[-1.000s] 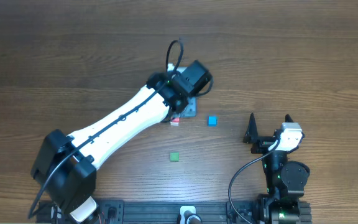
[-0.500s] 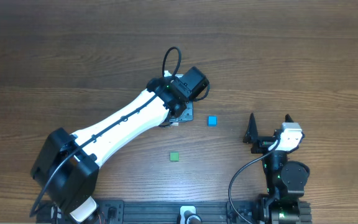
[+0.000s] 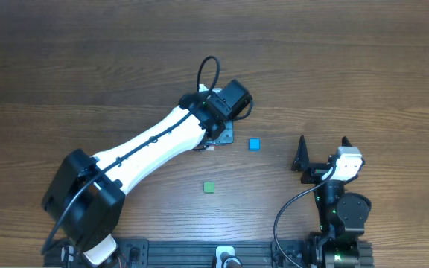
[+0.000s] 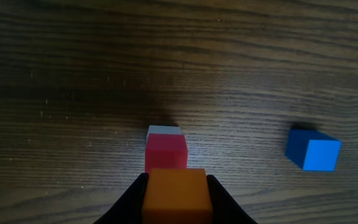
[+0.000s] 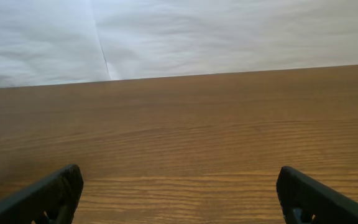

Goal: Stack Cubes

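Item 1: your left gripper point(image 4: 176, 186), clamped on the orange cube point(image 4: 176, 198), held right next to the red cube point(image 4: 166, 151); you cannot tell whether they touch.
Item 2: red cube, on top of a pale grey block point(image 4: 164, 130), which stands on the wooden table.
Item 3: blue cube point(image 3: 254, 144), at 3 o'clock of the red cube, apart from it.
Item 4: green cube point(image 3: 209, 187), at 6 o'clock of the red cube, well apart.
Item 5: your right gripper point(image 3: 322, 152), fingers spread and holding nothing, at 3 o'clock of the blue cube.

Robot lab: wood-grain table point(image 3: 363, 59), plain white backdrop point(image 5: 229, 37).
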### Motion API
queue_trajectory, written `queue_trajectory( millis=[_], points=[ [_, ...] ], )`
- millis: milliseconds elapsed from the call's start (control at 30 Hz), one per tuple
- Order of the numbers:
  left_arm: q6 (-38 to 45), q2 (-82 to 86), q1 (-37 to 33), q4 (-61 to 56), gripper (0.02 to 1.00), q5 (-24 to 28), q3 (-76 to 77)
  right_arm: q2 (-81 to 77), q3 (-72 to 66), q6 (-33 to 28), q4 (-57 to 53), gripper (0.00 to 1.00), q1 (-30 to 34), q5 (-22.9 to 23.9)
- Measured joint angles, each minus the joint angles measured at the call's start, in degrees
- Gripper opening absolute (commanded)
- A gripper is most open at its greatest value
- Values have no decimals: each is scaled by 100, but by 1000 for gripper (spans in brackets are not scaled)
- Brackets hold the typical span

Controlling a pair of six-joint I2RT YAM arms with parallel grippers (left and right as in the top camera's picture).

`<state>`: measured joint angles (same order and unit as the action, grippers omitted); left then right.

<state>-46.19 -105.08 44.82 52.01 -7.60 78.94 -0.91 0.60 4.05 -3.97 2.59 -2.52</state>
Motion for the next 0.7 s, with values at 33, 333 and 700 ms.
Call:
queue_trajectory(
  millis=[33, 333, 700],
  points=[
    [0, -22, 0, 0, 176, 0, 0, 0, 0, 0, 0, 991, 0, 0],
    [0, -269, 0, 2, 183, 0, 0, 0, 0, -2, 0, 993, 0, 0],
    [0, -284, -24, 2, 198, 2, 0, 0, 0, 2, 0, 993, 0, 0]
  ],
)
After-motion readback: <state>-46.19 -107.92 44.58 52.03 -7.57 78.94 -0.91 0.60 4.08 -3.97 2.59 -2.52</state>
